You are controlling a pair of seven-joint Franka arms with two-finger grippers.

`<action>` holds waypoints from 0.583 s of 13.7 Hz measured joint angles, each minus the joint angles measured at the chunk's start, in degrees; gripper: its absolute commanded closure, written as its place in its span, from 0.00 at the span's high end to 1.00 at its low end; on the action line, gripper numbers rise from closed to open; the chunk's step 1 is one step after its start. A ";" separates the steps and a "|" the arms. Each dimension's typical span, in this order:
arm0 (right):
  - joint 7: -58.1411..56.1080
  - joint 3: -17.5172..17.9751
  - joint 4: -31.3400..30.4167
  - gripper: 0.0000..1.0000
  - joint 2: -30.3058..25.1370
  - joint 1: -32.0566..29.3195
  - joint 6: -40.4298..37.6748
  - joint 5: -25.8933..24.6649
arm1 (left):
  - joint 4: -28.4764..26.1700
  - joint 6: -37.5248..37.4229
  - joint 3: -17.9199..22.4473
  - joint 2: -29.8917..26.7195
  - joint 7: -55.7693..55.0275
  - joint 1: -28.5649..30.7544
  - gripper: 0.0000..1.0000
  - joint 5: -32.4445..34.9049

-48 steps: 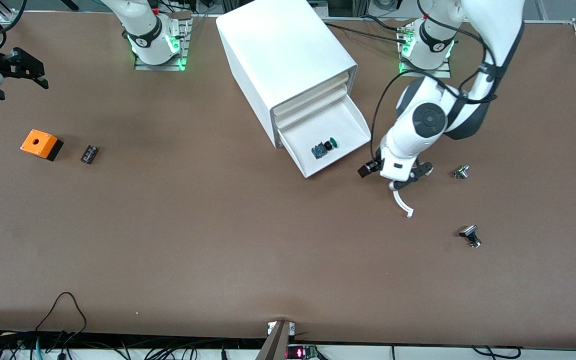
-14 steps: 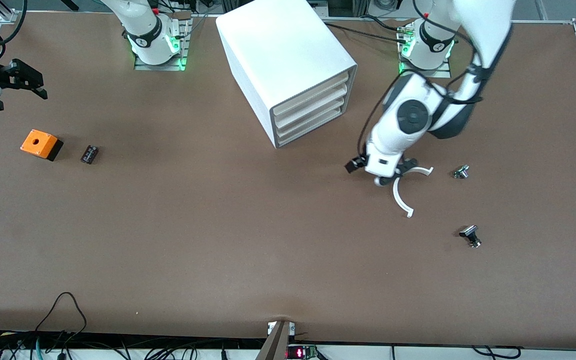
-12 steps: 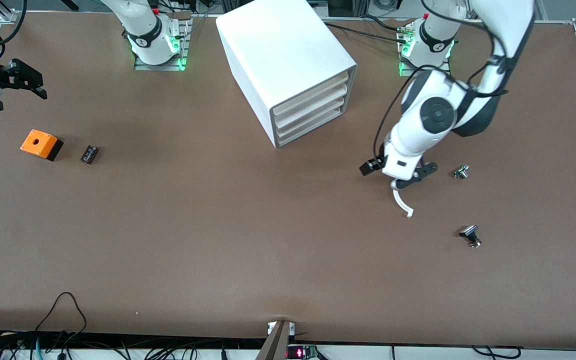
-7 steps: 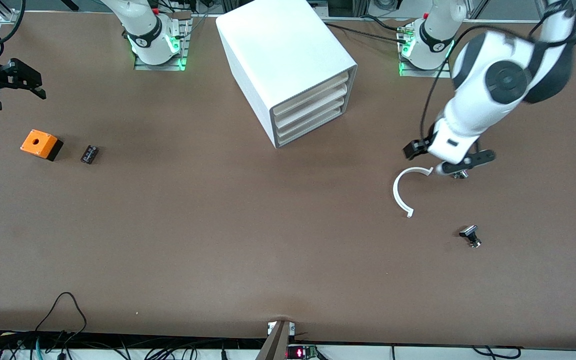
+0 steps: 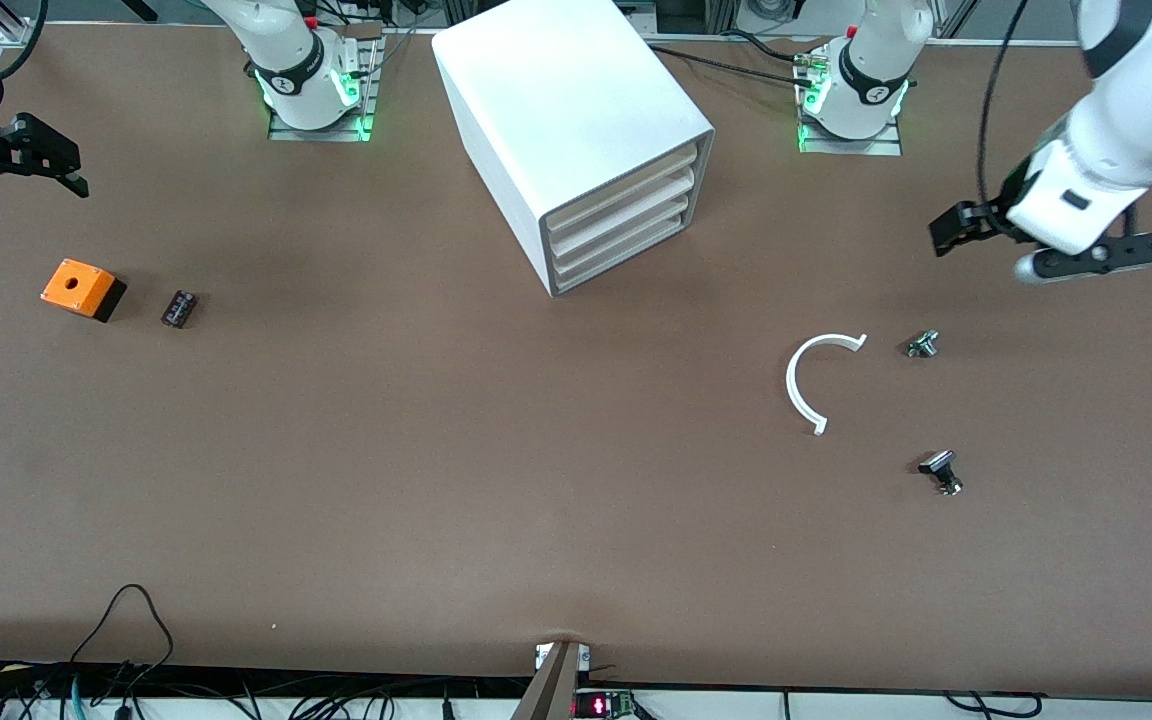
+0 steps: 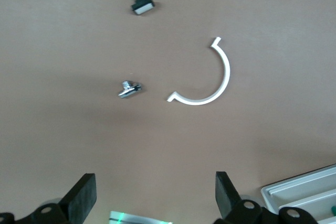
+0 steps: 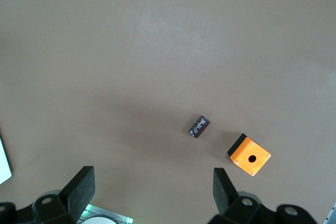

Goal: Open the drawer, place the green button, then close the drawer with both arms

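Currently, the drawer (image 5: 626, 252) is seen pushed flush into the white cabinet (image 5: 566, 120), lowest of four fronts. The button is not visible anywhere on the table; whether it lies inside the shut drawer cannot be told.

The left gripper (image 5: 1046, 250) is held up over bare table toward the left arm's end, close to that view's edge, with its fingers (image 6: 81, 198) spread wide and nothing between them. The left arm is cut off by the frame above the wrist.

The right gripper (image 5: 11, 165) is held at the right arm's end, partly cut off by the frame edge; its fingers (image 7: 79, 188) are spread apart and empty.

A broad stretch of open brown table (image 5: 456, 450) is left between the cabinet and the front camera. A white curved strip (image 5: 804, 385) lies nearer to the camera than the left gripper, with a small silver part (image 5: 922, 345) just beside it and a black-and-silver flat-headed part (image 5: 941, 470) nearer still. An orange box (image 5: 81, 288) and a small dark block (image 5: 179, 308) lie near each other at the right arm's end. In the left wrist view, a white corner (image 6: 307, 192) of the cabinet is cut off by the frame edge.
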 measured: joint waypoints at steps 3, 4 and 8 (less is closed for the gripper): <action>0.00 0.03 0.00 1.00 0.05 0.00 0.00 0.00 | 2.36 -2.56 3.15 -1.14 5.38 0.28 1.00 0.00; 0.00 0.05 0.01 1.00 0.05 0.01 0.00 0.00 | 3.28 -3.27 3.40 -1.53 6.18 0.28 1.00 0.00; -0.01 0.08 0.01 1.00 0.06 0.01 0.00 0.00 | 5.05 -3.96 3.26 -1.72 6.90 0.22 1.00 0.00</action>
